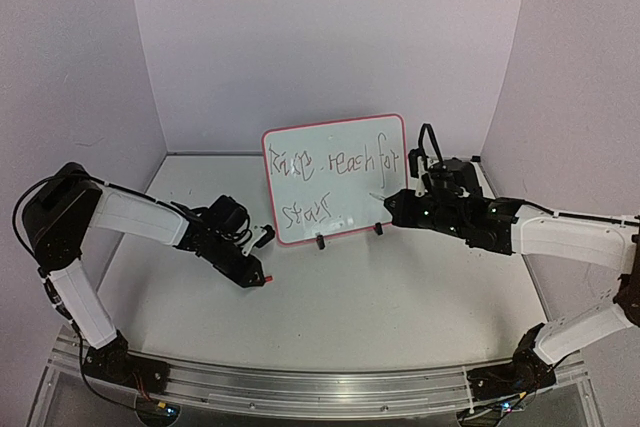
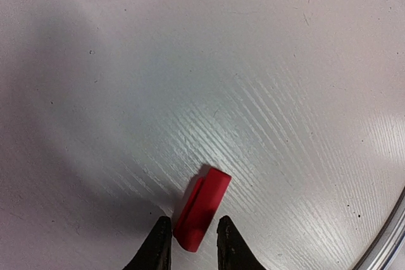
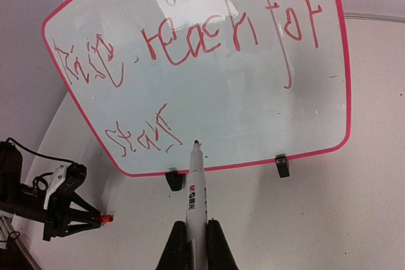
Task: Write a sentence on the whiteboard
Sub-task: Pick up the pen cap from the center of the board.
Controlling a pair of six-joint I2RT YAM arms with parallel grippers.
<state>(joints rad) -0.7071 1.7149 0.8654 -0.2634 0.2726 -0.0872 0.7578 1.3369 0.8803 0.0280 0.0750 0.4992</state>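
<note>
Centre frame: whiteboard (image 1: 350, 202) upright on clip feet (image 1: 321, 242), long axis left-right, face toward arms; sentence (image 1: 335, 162) in two lines. Right gripper (image 1: 393, 205) reaches in low from right, clamped on marker (image 3: 195, 184), tip pointing at board. Left gripper (image 1: 256, 276) lower left, angled down, open around red cap (image 2: 202, 207).

The whiteboard (image 1: 335, 179) stands centre rear on the table (image 1: 400, 312). The left gripper (image 1: 260, 276), open around the cap (image 2: 202, 208), lies front-left of it; the right gripper (image 1: 392, 207), holding the marker (image 3: 196, 184), lies right.

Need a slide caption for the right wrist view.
Right tool grips a white marker, tip close to the red-framed whiteboard beside its handwritten sentence.
</note>
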